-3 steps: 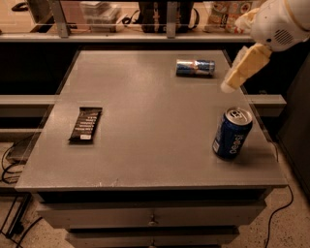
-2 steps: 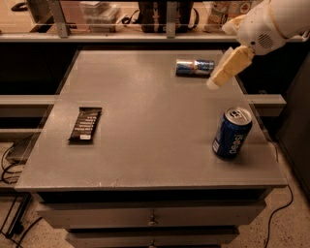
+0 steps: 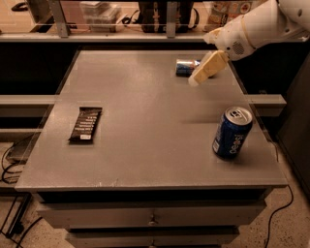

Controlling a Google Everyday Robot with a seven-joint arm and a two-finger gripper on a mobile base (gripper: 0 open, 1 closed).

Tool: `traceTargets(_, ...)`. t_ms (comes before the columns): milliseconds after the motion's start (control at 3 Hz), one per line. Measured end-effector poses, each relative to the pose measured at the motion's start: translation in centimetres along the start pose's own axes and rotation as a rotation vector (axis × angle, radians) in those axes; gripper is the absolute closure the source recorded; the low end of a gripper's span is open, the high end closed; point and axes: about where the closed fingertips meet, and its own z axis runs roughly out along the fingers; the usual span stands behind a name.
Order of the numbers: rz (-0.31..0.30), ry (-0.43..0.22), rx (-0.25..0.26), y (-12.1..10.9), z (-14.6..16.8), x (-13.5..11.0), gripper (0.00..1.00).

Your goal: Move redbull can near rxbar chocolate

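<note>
The redbull can [image 3: 185, 67] lies on its side at the far right of the grey table [image 3: 145, 121], partly hidden by my gripper. My gripper [image 3: 195, 79] comes in from the upper right on a white arm and hangs just in front of and over the can's right end. The rxbar chocolate [image 3: 85, 124], a flat black bar with white text, lies at the table's left side, far from the can and the gripper.
A fatter dark-blue Pepsi can [image 3: 232, 131] stands upright at the front right of the table. A shelf with boxes and bags [image 3: 145, 14] runs behind the table. Drawers [image 3: 150, 215] sit below the front edge.
My gripper has moved left and slightly down, from right of the redbull can to over its right end. The cans and the bar have not moved.
</note>
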Motion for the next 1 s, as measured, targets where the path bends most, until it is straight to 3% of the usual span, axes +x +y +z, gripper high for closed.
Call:
traceTargets(333,0.047,-0.033,-0.006,-2.1,2.5,1.1,0.0)
traceTargets(667,0.085,-0.043,0.018,-4.3,4.0,2.5,0.0)
traceTargets(1000,0.111,-0.094,0.064,-5.5,4.1,2.9,0.0)
